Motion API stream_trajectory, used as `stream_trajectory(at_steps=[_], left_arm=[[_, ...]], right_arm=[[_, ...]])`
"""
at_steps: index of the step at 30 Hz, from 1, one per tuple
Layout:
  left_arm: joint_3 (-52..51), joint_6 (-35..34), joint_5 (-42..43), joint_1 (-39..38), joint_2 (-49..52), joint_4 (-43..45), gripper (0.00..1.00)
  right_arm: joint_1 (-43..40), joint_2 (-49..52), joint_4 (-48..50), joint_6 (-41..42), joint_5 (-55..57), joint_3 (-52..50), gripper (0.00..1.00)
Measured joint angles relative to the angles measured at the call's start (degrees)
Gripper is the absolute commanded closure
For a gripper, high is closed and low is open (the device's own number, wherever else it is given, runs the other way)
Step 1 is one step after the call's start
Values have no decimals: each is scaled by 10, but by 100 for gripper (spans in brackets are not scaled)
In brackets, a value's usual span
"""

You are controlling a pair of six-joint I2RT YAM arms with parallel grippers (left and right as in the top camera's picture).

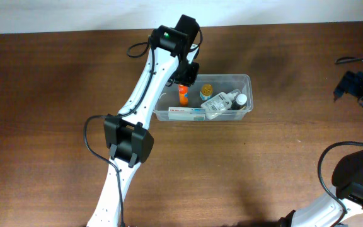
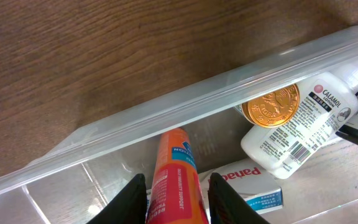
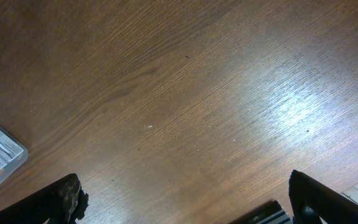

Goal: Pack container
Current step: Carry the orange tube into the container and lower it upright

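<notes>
Left tool (image 2: 178,182) pinches one orange tube (image 2: 175,163) inside the container (image 2: 166,118) holding one box (image 2: 253,188); right tool (image 3: 184,185) spread.

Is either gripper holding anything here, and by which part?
The left gripper pinches the orange tube by its sides, at the end nearest its camera; the right gripper is open, empty.
</notes>
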Motion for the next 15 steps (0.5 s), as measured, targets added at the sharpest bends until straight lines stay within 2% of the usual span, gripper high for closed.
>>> stream_trajectory(at_steps=[1, 3, 15], left_arm=[[0, 0, 0, 0, 0, 0, 59], [0, -1, 0, 0, 0, 0, 56], [0, -2, 0, 0, 0, 11, 56]], right_arm=[[0, 0, 0, 0, 0, 0, 2], [0, 0, 0, 0, 0, 0, 2], [0, 0, 0, 0, 0, 0, 2]])
